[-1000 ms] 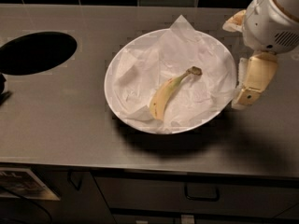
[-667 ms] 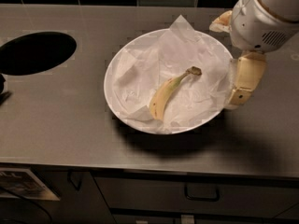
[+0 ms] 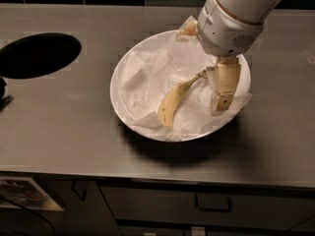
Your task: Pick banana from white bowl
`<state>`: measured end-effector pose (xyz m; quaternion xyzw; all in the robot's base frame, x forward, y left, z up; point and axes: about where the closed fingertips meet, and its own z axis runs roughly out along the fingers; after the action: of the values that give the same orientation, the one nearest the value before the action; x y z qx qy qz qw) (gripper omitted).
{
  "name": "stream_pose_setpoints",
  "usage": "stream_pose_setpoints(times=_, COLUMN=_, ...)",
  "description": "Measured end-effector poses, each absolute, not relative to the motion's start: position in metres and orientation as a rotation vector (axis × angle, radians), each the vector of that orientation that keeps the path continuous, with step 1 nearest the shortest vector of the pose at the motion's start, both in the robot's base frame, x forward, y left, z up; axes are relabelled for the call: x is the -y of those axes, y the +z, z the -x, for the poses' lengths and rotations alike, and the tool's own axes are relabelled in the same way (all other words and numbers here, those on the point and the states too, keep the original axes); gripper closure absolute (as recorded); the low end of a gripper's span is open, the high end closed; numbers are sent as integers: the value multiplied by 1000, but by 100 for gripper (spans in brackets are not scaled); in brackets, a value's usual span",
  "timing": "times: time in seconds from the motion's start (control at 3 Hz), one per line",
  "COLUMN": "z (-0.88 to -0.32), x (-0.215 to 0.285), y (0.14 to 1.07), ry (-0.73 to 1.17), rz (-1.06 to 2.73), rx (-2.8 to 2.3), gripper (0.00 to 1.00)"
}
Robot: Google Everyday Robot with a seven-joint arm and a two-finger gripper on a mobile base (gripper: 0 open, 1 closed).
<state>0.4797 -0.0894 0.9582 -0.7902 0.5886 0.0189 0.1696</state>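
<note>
The banana [image 3: 175, 101] lies in the white bowl [image 3: 114, 90] on crumpled white paper, with its dark stem pointing up and to the right. The bowl stands in the middle of the steel counter. My gripper [image 3: 203, 69] hangs over the right part of the bowl with its cream-yellow fingers spread apart and nothing between them. One finger [image 3: 224, 86] points down just right of the banana's stem. The other finger [image 3: 189, 29] shows at the bowl's far rim, mostly hidden behind the white wrist. The gripper is not touching the banana.
A dark oval hole [image 3: 39, 54] is cut into the counter at the left. A small dark object [image 3: 3, 95] sits at the left edge. Black wall tiles run along the back. Cabinet drawers with a handle [image 3: 212, 206] lie below the counter's front edge.
The gripper has moved left from beside the bowl's right rim to over the bowl's right part, beside the banana's stem. The banana and the bowl have not moved.
</note>
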Motion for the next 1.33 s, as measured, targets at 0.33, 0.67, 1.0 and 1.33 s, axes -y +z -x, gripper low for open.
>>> stream_pose_setpoints(times=0.33, z=-492, x=64, y=949, ry=82, rz=2306, rx=-1571, gripper=4)
stream_pose_setpoints(times=0.67, z=-493, x=63, y=948, ry=82, rz=2308, rx=-1568, gripper=0)
stream_pose_setpoints(times=1.0, z=-493, x=63, y=948, ry=83, rz=2308, rx=-1568, gripper=0)
stream_pose_setpoints(times=1.33, z=-500, x=60, y=940, ry=121, rz=2343, rx=-1557, gripper=6)
